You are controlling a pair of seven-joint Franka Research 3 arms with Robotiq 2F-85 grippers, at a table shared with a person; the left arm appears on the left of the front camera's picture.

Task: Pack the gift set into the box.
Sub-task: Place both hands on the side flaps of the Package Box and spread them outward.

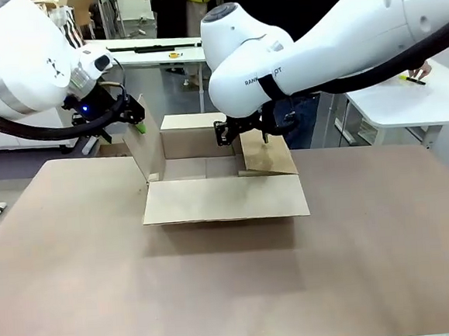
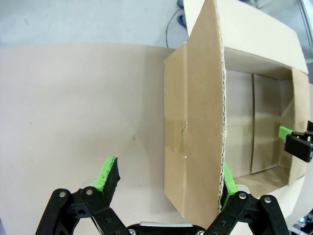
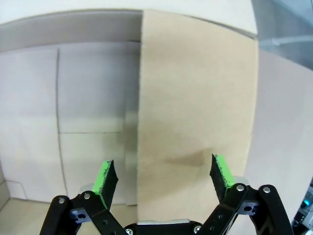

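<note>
Brown table [image 1: 219,293], box [image 1: 209,168] centred; left gripper [image 2: 168,177], right gripper [image 3: 164,171] wide open astride side flaps [image 2: 195,107], clamping nothing, likely spreading them

Plainly a robotics lab: white robot arms [image 1: 331,43] at a brown table [image 1: 234,284], white desks [image 1: 410,103] behind, grey floor [image 1: 160,95].

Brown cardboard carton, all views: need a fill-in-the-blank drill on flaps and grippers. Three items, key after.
1. The near flap of the plain brown corrugated cardboard carton sticks ____ above the brown table.
2. The left gripper has its jaws ____, with an upright side flap standing between them.
3. The right gripper, jaws apart, hangs above the sloping flap on the carton's ____ side.

Missing words: out; open; right.
</note>
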